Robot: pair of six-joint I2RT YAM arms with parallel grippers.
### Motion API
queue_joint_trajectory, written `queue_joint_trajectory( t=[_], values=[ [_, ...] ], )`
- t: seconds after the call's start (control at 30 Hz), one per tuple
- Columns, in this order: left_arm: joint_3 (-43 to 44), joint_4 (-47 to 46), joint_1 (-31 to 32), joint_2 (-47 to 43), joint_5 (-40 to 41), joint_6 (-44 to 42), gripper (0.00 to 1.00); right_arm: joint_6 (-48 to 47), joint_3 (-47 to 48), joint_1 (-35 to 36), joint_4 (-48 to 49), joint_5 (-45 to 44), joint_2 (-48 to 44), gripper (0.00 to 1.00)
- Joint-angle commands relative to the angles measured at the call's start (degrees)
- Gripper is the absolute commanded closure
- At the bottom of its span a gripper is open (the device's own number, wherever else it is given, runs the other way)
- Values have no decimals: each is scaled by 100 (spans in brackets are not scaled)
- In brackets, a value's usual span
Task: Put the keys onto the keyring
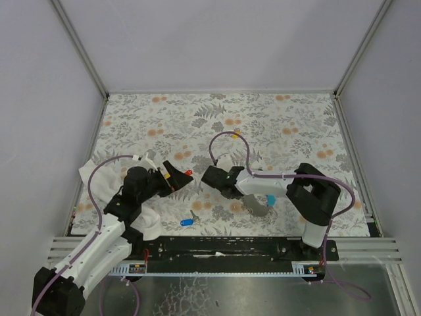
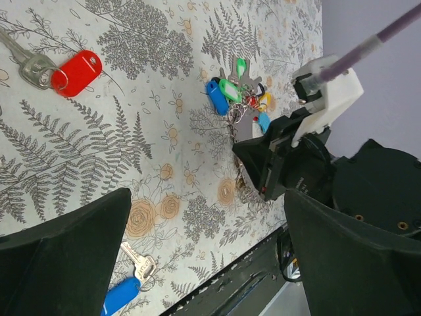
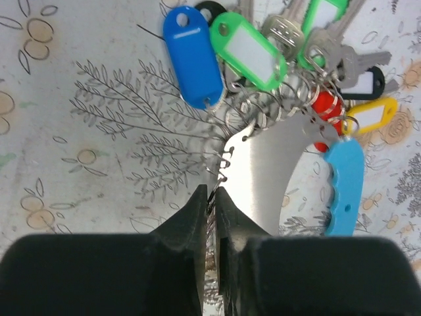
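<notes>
Our right fingers (image 3: pixel 196 230) pinch the keyring (image 3: pixel 263 171) by its wire, we reckon thin, slippery, light; left fingers (image 2: pixel 66 257) spread wide

A floral-printed table cover (image 1: pixel 283 125) lies between grey walls (image 1: pixel 217 39), with crumpled white cloth (image 1: pixel 87 173) at its left edge.

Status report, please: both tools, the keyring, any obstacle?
Left tool open, empty. Right tool shut on keyring, at its wire end. Red key, blue key lying loose. No obstacle seen.
</notes>
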State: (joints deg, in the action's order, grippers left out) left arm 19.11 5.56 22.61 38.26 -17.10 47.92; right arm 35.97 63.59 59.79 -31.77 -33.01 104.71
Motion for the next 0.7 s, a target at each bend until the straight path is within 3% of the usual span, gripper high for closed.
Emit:
queue_joint_trajectory(
  t=[0.0, 0.17, 0.53, 0.67],
  values=[
    [-61, -550, 131, 76, 130, 37, 0, -75, -215, 55, 4, -177, -581, 91],
    [-57, -838, 302, 301, 25, -25, 0, -658, -484, 51, 279, 100, -1365, 100],
    [152, -1569, 925, 866, -240, -817, 0, -2342, -886, 50, 872, 1273, -2964, 100],
    [5, -2370, 1235, 1006, -273, -1215, 0, -2990, -1120, 50, 1133, 1626, -3401, 100]
  ],
)
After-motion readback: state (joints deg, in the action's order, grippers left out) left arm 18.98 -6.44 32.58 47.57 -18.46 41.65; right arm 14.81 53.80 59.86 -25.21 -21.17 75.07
